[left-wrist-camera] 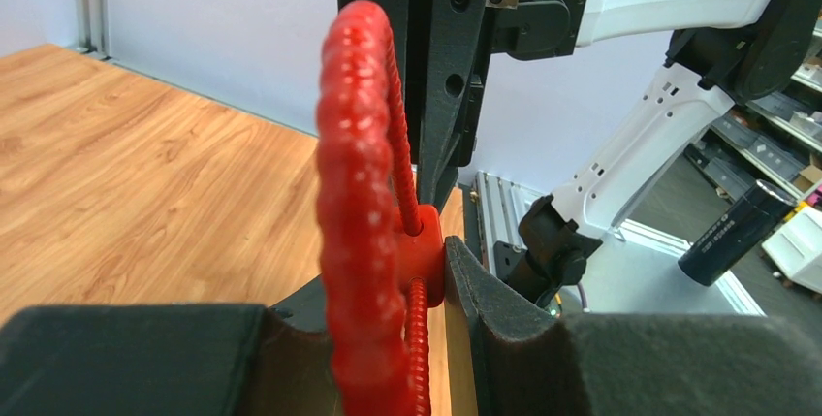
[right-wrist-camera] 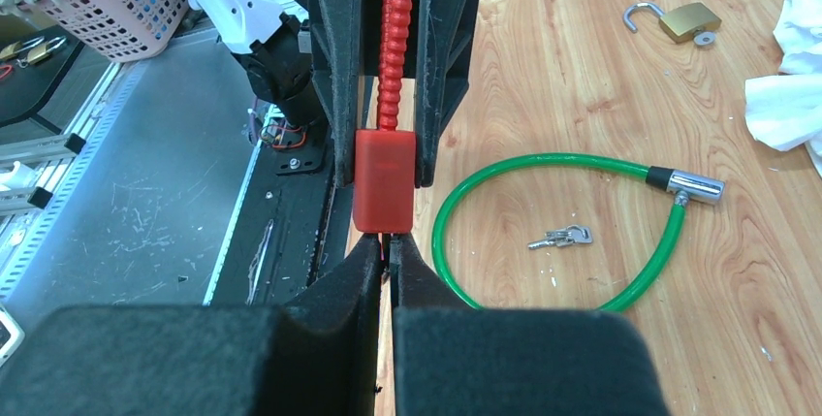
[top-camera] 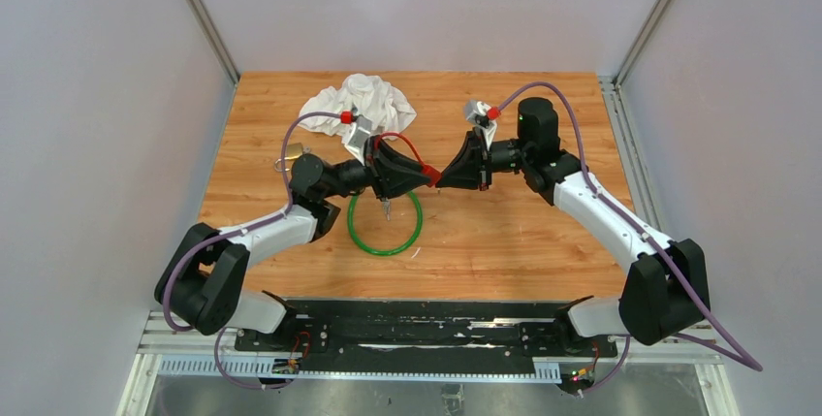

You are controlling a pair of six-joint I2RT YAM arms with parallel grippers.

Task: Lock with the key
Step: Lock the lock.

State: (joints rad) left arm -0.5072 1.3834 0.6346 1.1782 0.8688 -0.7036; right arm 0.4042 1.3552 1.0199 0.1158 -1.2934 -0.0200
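A red cable lock is held in the air between both arms. My left gripper (top-camera: 425, 175) is shut on its red block body (left-wrist-camera: 427, 259), with the ribbed red cable (left-wrist-camera: 357, 183) looping up in front of the lens. My right gripper (right-wrist-camera: 391, 251) faces it, its tips touching the end of the body (right-wrist-camera: 383, 179). Its jaws are pressed together on a thin key (right-wrist-camera: 391, 244), which is mostly hidden between the pads and enters the body. In the top view the two grippers meet tip to tip at the red body (top-camera: 432, 176), above the table.
A green cable lock (right-wrist-camera: 543, 227) lies coiled on the wooden table below the grippers, with a small bunch of keys (right-wrist-camera: 560, 237) inside its loop. A brass padlock (right-wrist-camera: 683, 20) with an open shackle and a white cloth (top-camera: 359, 101) lie farther back.
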